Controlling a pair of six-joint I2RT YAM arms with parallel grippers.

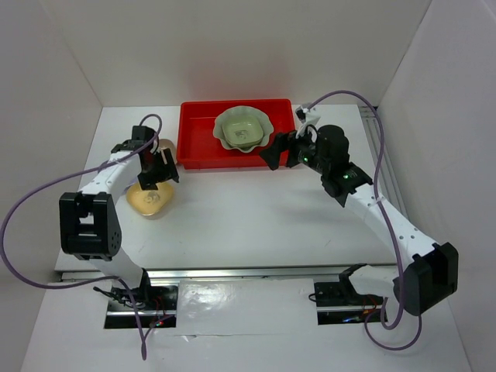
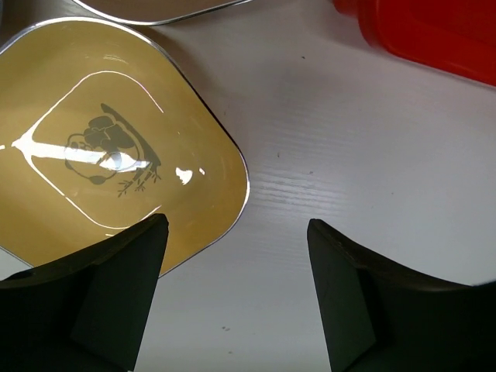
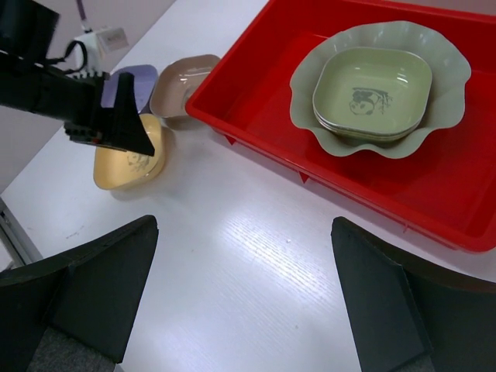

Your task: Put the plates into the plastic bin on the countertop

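- Here, the left claw (image 2: 234,232) hung released over the small yellow rounded-square plate (image 2: 116,155) on the white bench (image 2: 349,139).
- The right claw (image 3: 244,232), unclenched, hovered beside the bright red plastic bin (image 3: 256,101) holding green plates (image 3: 372,85).

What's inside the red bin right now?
The bin holds a scalloped plate with small green plates stacked in it. The top one hides those below, so their count is unclear.
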